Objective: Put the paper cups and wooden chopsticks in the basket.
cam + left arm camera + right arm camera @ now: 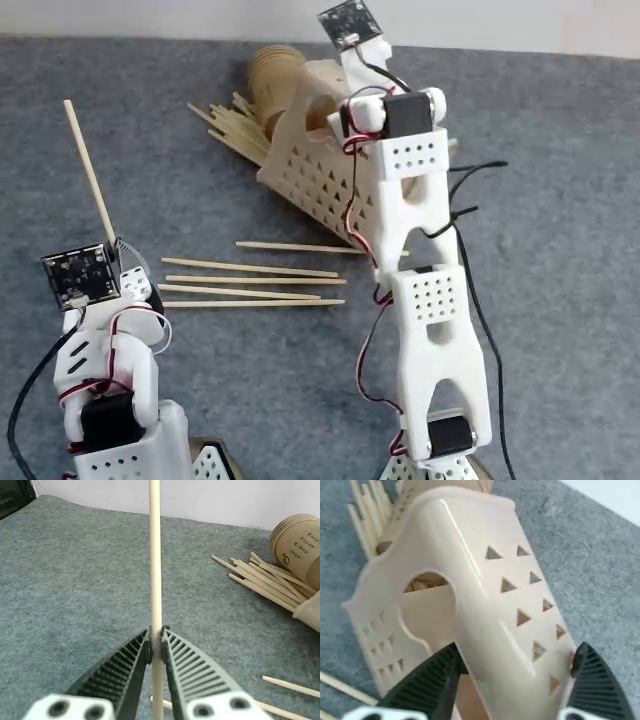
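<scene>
- Five loose wooden chopsticks (250, 280) lie nearly parallel on the grey carpet (560, 200), between my two arms.
- My left gripper (156, 635) is clamped on a single chopstick (155, 555). The stick points away from the claw and is clear of the carpet, well apart from the basket.
- My right gripper (517, 650) is spread wide, with one finger on either side of the basket (470, 555). I cannot tell whether it touches.
- The basket lies tipped on its side.
- A stack of paper cups (275, 80) and a bundle of chopsticks (235, 125) stick out of its mouth.
</scene>
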